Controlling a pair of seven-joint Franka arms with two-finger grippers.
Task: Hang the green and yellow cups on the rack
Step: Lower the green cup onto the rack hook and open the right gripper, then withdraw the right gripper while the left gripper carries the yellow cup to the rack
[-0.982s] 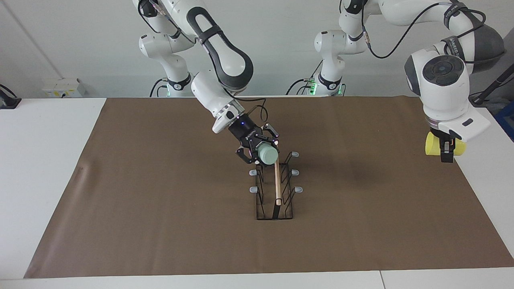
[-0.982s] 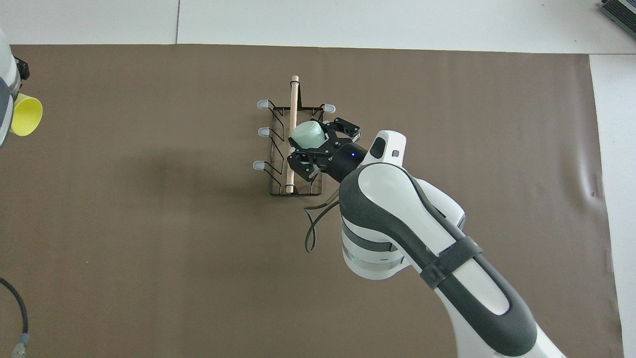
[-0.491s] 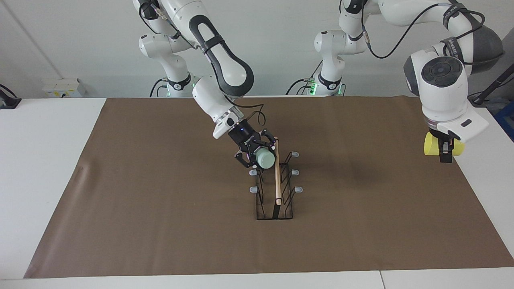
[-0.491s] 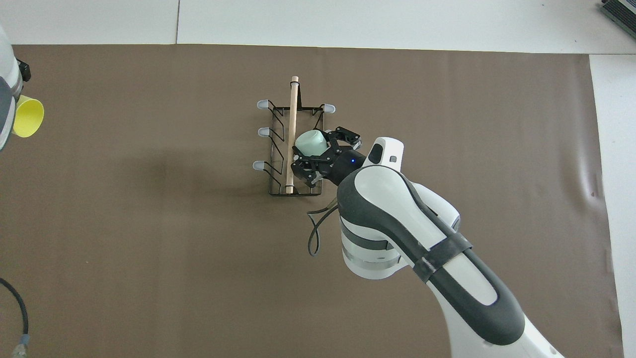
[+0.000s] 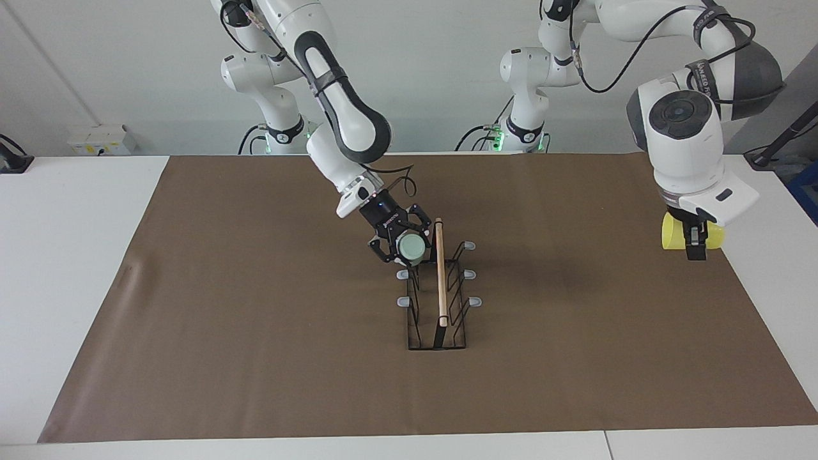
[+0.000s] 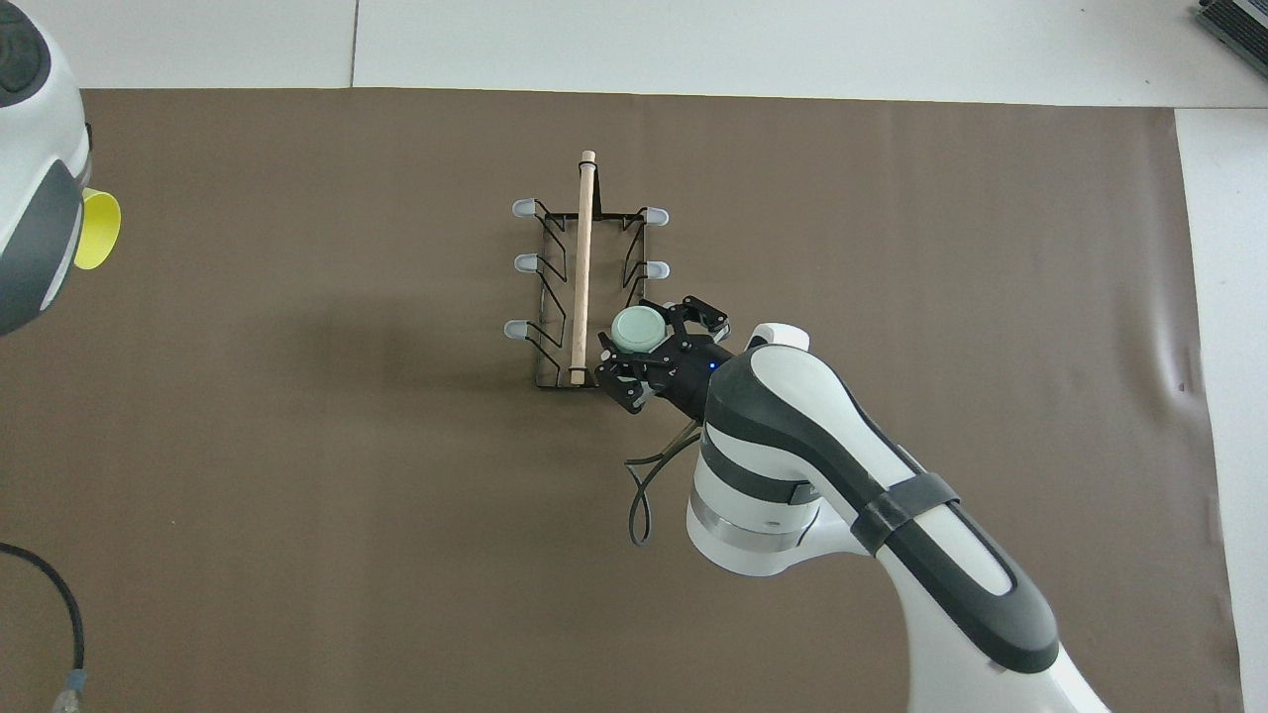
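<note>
The black wire rack [image 5: 414, 327] with its wooden rod [image 5: 439, 275] stands mid-table on the brown mat. My right gripper [image 5: 409, 246] is shut on the mint green cup [image 5: 413, 245], tilted, at the prong nearest the robots on the right arm's side of the rack; that prong is hidden by the cup. In the overhead view the green cup [image 6: 637, 327] sits beside the rack [image 6: 551, 297]. My left gripper [image 5: 695, 244] is shut on the yellow cup [image 5: 671, 231], held up over the mat's edge at the left arm's end. The yellow cup [image 6: 99, 230] peeks out from under that arm.
The brown mat [image 5: 255, 319] covers most of the white table [image 5: 77, 255]. Grey-tipped prongs [image 5: 470, 274] stick out on both sides of the rack. A cable [image 6: 50, 594] lies at the left arm's end, near the robots.
My right gripper has carried the green cup from over the rod down and toward the robots, to the rack's nearest prong. My left gripper has shifted the yellow cup slightly toward the middle.
</note>
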